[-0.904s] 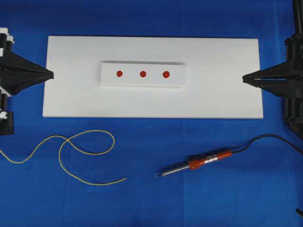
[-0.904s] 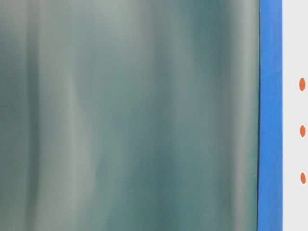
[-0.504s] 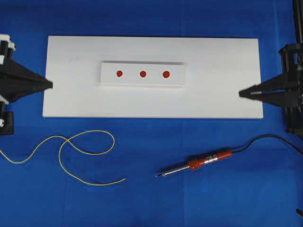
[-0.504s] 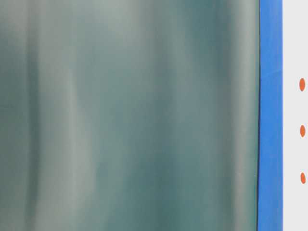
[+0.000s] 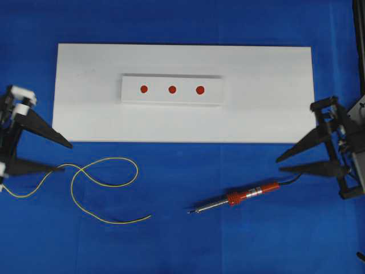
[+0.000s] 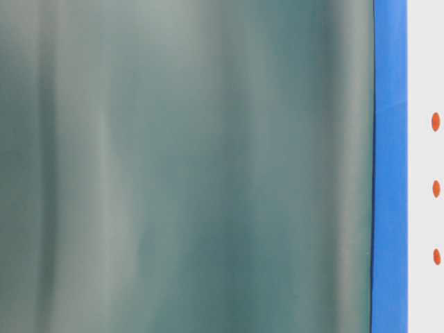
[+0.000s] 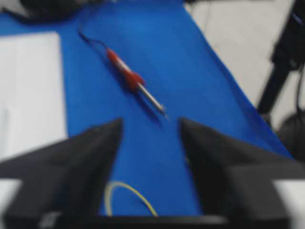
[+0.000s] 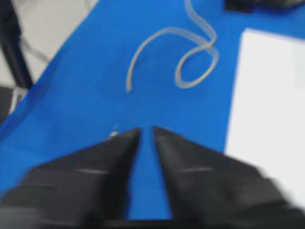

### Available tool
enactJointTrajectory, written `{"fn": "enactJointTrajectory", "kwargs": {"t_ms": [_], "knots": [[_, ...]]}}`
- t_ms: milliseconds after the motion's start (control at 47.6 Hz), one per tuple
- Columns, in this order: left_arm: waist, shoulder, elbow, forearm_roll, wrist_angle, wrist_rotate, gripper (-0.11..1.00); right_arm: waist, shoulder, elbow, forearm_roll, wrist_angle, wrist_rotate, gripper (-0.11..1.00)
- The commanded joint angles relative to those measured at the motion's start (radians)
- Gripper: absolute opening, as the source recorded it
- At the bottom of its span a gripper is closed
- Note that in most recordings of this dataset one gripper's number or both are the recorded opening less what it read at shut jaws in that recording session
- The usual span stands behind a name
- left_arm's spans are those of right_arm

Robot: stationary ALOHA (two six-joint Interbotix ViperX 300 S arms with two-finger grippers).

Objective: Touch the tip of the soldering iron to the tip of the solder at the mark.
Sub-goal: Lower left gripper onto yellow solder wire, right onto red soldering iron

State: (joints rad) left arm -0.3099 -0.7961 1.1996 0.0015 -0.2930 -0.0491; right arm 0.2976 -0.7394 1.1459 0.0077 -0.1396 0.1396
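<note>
Your soldering iron [image 5: 236,197] lies flat on the blue worktop [image 5: 188,240] below the white board [image 5: 268,114], tip pointing left, black cord [image 5: 325,167] trailing off to the right. It looks rigid and light; I'd take it on the orange-red handle, clear of the metal shaft, and expect the cord to tug a little. The solder [image 5: 102,185] lies in loose loops at lower left, its free end toward the middle. It should be limp and springy, so hold it close to that end or the tip will wander. The three red marks [image 5: 171,89] sit on the raised white strip [image 5: 131,97].

Your left gripper [image 5: 64,157] has its jaws spread wide, high above the table and holding nothing. Your right gripper [image 5: 279,164] is open more narrowly, empty, also high above the table.
</note>
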Motion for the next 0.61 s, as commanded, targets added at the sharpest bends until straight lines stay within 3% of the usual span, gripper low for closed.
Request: {"fn": "enactJointTrajectory", "kwargs": {"t_ms": [0,105,210,462,588], "knots": [[-0.025,0.075,-0.008,-0.002,-0.032,-0.011,0.62,0.021,0.049,-0.011,0.005,-0.012,0.023,0.37],[-0.057,0.178,-0.011,0.0,-0.071,-0.025,0.86,0.043,0.121,-0.008,0.005,-0.032,0.051,0.7],[-0.103,0.299,-0.02,-0.002,-0.13,-0.04,0.85,0.057,0.195,0.002,0.006,-0.077,0.064,0.93],[-0.16,0.555,-0.054,-0.006,-0.261,-0.149,0.85,0.08,0.388,0.063,0.089,-0.279,0.074,0.9],[-0.169,0.667,-0.089,-0.008,-0.285,-0.169,0.84,0.097,0.489,0.078,0.12,-0.37,0.074,0.9]]}}
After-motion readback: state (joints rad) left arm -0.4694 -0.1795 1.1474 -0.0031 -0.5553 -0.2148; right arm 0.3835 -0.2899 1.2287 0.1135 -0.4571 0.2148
